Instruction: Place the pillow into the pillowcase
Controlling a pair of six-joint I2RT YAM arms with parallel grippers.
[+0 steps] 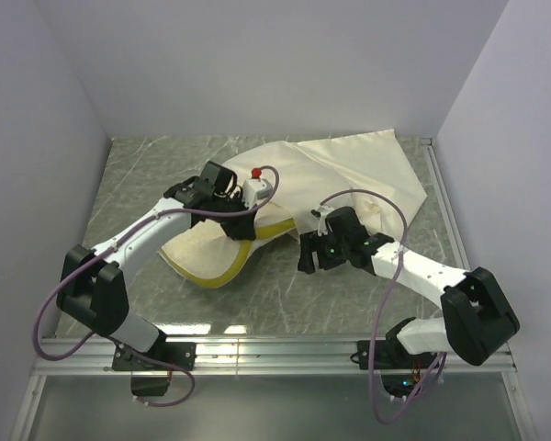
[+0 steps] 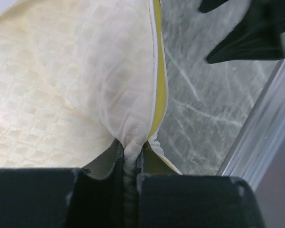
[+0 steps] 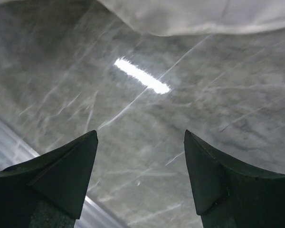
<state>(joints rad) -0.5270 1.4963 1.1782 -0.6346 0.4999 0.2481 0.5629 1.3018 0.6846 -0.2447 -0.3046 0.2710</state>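
The pillow (image 1: 200, 254), plump and cream with a yellow-green band, lies at centre-left, its far end against the pillowcase (image 1: 358, 170), a limp cream sack spread toward the back right. My left gripper (image 1: 241, 227) is shut on a pinch of the pillow's white fabric beside the band; the left wrist view shows the jaws (image 2: 129, 153) clamped on it, with the yellow band (image 2: 156, 95) running up. My right gripper (image 1: 308, 259) is open and empty, just right of the pillow, over bare table (image 3: 140, 137). A cream fabric edge (image 3: 204, 14) lies ahead of it.
The grey marbled table (image 1: 285, 294) has a metal rail (image 1: 275, 347) along its front edge and white walls on three sides. The right gripper's black fingers (image 2: 247, 40) show in the left wrist view, close to the pillow's edge.
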